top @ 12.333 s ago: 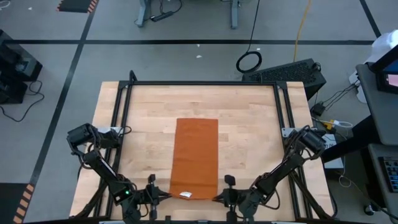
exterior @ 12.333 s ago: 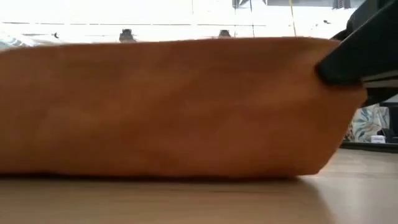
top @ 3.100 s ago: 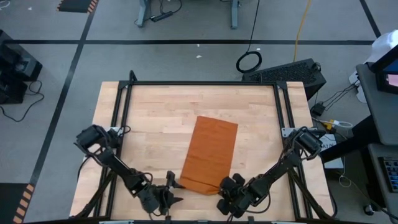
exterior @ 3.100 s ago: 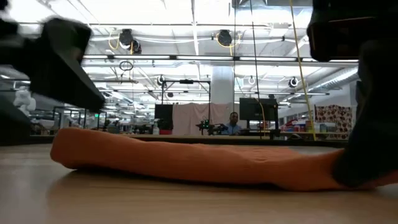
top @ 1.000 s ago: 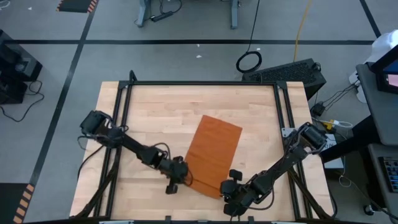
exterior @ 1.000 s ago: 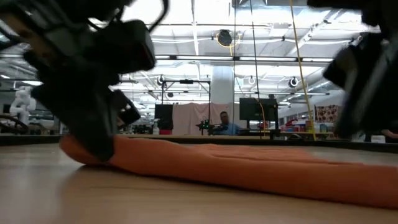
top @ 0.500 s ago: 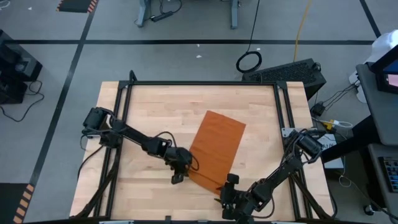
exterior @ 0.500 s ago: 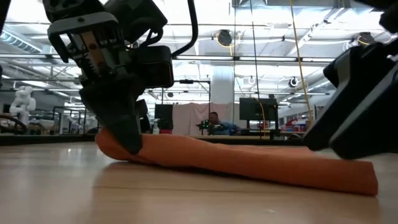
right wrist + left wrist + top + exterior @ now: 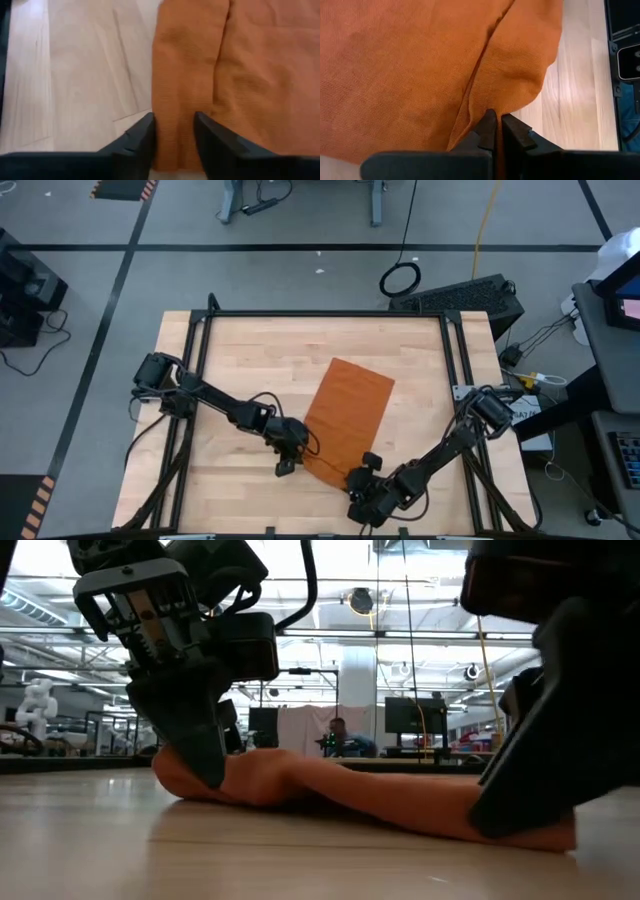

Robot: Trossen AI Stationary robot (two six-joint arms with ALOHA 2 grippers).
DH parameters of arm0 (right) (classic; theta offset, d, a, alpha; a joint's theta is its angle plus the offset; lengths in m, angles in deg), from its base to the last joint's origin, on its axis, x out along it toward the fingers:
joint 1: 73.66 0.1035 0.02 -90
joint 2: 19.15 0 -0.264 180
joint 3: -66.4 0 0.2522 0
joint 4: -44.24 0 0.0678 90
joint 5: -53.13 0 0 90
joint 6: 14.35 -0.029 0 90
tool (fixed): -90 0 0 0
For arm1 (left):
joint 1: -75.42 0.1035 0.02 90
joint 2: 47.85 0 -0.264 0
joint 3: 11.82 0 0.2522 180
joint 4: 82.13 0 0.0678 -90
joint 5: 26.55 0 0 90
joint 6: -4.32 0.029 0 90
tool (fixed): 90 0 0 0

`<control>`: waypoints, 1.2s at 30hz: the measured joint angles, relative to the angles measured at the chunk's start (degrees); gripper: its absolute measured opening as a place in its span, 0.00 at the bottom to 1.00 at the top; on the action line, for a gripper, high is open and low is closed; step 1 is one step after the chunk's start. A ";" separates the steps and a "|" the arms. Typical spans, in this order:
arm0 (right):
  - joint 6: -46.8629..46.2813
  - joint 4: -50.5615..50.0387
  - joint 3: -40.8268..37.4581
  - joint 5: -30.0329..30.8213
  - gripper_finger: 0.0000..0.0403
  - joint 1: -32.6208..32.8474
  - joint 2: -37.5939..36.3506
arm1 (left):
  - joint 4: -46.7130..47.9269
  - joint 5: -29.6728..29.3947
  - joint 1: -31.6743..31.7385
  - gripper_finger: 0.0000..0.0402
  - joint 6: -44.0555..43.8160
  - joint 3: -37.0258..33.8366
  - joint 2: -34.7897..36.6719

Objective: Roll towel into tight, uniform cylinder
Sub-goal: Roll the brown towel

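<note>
The rust-orange towel [image 9: 350, 412] lies slantwise on the wooden table [image 9: 240, 360], with a hump near its left end in the low view [image 9: 270, 775]. My left gripper [image 9: 300, 450] is at the towel's near left corner, shut on it [image 9: 496, 122]. My right gripper [image 9: 360, 471] is at the near right corner. Its fingers stand either side of a folded band along the towel's near edge [image 9: 182, 75] and are closing on it. The white tag does not show. My left gripper pinches the towel's edge at the near left corner [image 9: 492, 107] between its two fingers, slanting down from the table's left. The cloth puckers into a crease at the fingertips and rests on the table there. My right gripper has the right end of the folded band at the towel's near edge [image 9: 175, 112] between its two fingers [image 9: 142, 132], several layers. It slants down from the table's near right and points along the band. That end lies on the table [image 9: 540, 835].
A black metal frame [image 9: 325, 315] runs around the tabletop's far and side edges. Bare wood lies left of the towel and beyond its far end. A black box and cables are on the floor beyond the table. A person sits far behind the table [image 9: 338, 735].
My left gripper, staying shut, has dragged the towel's near left corner toward the table's right and far side, then stopped. My right gripper has come down onto the near right corner. The towel has turned a little, and its near part has bunched into a hump.
</note>
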 joint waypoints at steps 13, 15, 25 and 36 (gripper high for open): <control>-5.15 2.17 -0.12 -6.65 0.02 0.21 -0.06 | 2.72 -10.63 -4.67 0.24 5.52 0.11 0.45; -5.77 3.04 -0.14 -7.36 0.01 0.23 -0.04 | 3.45 -11.72 -5.37 0.32 6.54 0.11 1.40; -9.78 4.12 -0.19 -7.55 0.00 0.28 -0.12 | 4.35 -27.37 -13.69 0.56 14.23 0.02 9.40; -11.31 5.22 -0.28 -7.34 0.00 0.00 -0.06 | -0.19 -43.18 -27.21 0.56 26.42 0.02 5.56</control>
